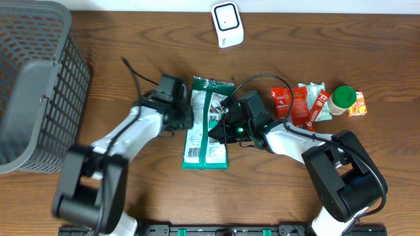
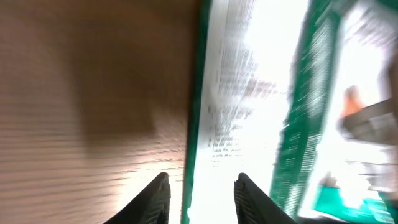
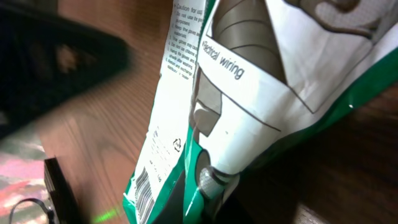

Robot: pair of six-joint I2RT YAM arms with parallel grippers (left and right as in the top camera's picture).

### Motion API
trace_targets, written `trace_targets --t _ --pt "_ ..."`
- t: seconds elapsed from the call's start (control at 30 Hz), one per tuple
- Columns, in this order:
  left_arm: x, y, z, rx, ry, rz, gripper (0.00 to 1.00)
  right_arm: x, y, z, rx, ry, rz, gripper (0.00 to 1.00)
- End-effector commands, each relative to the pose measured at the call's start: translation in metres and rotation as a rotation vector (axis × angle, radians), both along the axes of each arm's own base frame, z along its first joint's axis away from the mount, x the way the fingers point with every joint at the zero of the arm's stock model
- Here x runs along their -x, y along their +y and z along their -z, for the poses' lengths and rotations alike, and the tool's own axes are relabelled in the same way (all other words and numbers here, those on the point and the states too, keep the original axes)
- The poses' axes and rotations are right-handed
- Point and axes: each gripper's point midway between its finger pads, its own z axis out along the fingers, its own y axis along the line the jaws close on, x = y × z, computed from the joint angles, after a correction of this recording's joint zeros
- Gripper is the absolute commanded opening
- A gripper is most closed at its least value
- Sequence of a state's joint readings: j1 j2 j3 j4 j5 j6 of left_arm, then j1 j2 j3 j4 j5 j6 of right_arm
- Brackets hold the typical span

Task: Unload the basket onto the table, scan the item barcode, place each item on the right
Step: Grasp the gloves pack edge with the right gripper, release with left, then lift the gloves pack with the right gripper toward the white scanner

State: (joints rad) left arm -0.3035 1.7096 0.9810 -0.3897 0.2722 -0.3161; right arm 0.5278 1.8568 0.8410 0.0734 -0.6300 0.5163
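Item under inspection: a green-and-white film bag [image 1: 207, 124], lying flat on the wooden table [image 1: 131, 39] at centre frame in the overhead view, between my two arms. My right claw [image 3: 202, 186] is closed on the bag's middle seam; in the right wrist view the film rises crumpled out of the pinch at lower centre. My left claw [image 2: 202, 193] stands parted at the bottom of its view, the bag's left edge in the gap, nothing clamped. The barcode [image 3: 144, 186] sits on a white panel near one end, low left in the right wrist view. Assessment: the bag is light, soft and glossy, so it is likely to sag, fold and slip. Recommended hold: the flat seam margins on both sides, clear of the barcode, keeping the panel taut when presented to the white scanner [image 1: 227, 24] at top centre.
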Motion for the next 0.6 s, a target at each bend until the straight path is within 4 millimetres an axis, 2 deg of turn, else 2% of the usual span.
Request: trace_targets --t 0.0,0.1,0.17,0.2,0.3,0.4,0.53,0.57 --pt "-0.024 0.016 -0.062 0.046 -0.168 -0.055 0.38 0.003 -0.003 0.006 0.017 -0.008 -0.026 0.01" --pt "-0.024 0.034 -0.089 0.055 -0.223 -0.102 0.40 0.004 -0.001 0.004 0.005 -0.008 -0.033 0.01" --pt "-0.019 0.060 -0.104 0.015 -0.246 -0.163 0.44 0.003 0.000 0.003 0.002 -0.011 -0.035 0.01" --pt "-0.014 0.085 -0.110 -0.064 -0.260 -0.203 0.46 0.003 0.000 0.003 0.002 -0.012 -0.035 0.01" --pt "-0.006 0.118 -0.119 -0.135 -0.269 -0.280 0.51 0.004 0.001 0.003 0.004 -0.014 -0.038 0.01" --pt "-0.005 0.142 -0.128 -0.163 -0.298 -0.307 0.61 0.000 -0.002 0.005 0.029 -0.028 -0.019 0.01" --pt "-0.004 0.159 -0.126 -0.176 -0.292 -0.347 0.68 -0.001 -0.002 0.005 0.031 -0.032 -0.017 0.01" --pt "-0.003 0.161 -0.125 -0.178 -0.284 -0.353 0.81 -0.002 -0.001 0.004 0.029 -0.045 -0.024 0.01"
